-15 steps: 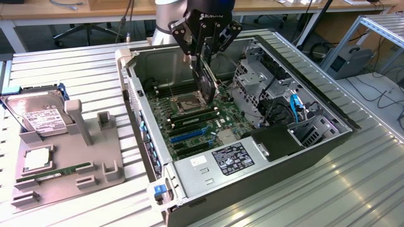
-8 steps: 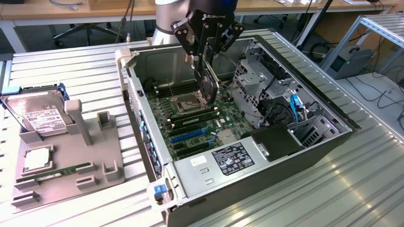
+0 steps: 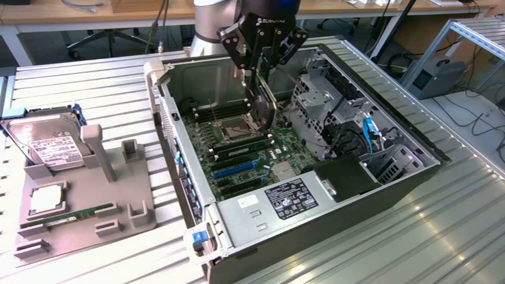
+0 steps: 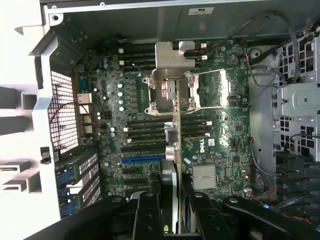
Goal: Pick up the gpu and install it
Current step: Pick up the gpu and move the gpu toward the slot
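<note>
Gpu [image 3: 265, 106]: thin flat dark expansion card, hanging edge-down in the upper middle of the exterior view, inside the open case and above the board.
Grip: black fingers [image 4: 147, 216] are clamped on the card's upper end, one on each face. That's a part-open grip on a thing with some thickness.
Card against fingers: it drops straight down out of the grip, and from the wrist it shows edge-on as a slim line.
Below the card: green motherboard [image 3: 280, 155]. The card's lower edge hovers over the square metal CPU socket [image 3: 235, 127], well above it, with no contact.
Slots: the long blue expansion slot [image 3: 233, 170] lies lower in the frame, apart from the card's edge.
Case: dark metal tower case [image 3: 371, 195], lying open on the ribbed metal counter [image 3: 426, 236].
Lower edge: the card looks high enough to clear the socket frame or the memory sticks if it is dragged sideways.
Risk, tilt: with so little card in the grip, a nudge could swing it off square and jam the edge connector.
Far left: silver boxy hard drive with white label [image 3: 51, 145], well apart.
</note>
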Action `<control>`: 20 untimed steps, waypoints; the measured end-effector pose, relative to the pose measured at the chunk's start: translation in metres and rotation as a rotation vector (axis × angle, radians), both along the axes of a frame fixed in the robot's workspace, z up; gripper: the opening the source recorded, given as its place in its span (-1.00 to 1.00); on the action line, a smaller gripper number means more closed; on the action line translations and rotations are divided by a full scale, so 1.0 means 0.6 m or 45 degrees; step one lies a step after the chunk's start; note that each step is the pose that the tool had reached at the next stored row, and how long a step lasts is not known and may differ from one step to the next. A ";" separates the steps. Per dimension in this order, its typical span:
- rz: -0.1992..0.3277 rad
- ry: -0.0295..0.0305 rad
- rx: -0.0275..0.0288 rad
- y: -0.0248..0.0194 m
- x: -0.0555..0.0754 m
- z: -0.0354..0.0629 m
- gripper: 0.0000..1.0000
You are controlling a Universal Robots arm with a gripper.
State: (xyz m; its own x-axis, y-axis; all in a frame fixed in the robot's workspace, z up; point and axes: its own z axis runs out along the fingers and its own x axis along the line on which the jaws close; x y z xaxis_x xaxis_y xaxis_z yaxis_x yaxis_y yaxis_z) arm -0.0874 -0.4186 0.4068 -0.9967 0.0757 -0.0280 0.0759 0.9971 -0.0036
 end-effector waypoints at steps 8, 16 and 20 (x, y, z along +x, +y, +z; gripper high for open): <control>0.000 0.0000 -0.0014 0.0000 0.008 -0.002 -0.47; 0.000 0.0001 -0.0018 0.0000 0.017 -0.006 -0.47; 0.000 0.0000 -0.0018 0.0000 0.029 -0.013 -0.47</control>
State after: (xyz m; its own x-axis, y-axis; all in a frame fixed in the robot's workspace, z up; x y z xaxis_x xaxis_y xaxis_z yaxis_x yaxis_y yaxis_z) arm -0.0702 -0.4186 0.3992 -0.9967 0.0757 -0.0281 0.0758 0.9971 -0.0050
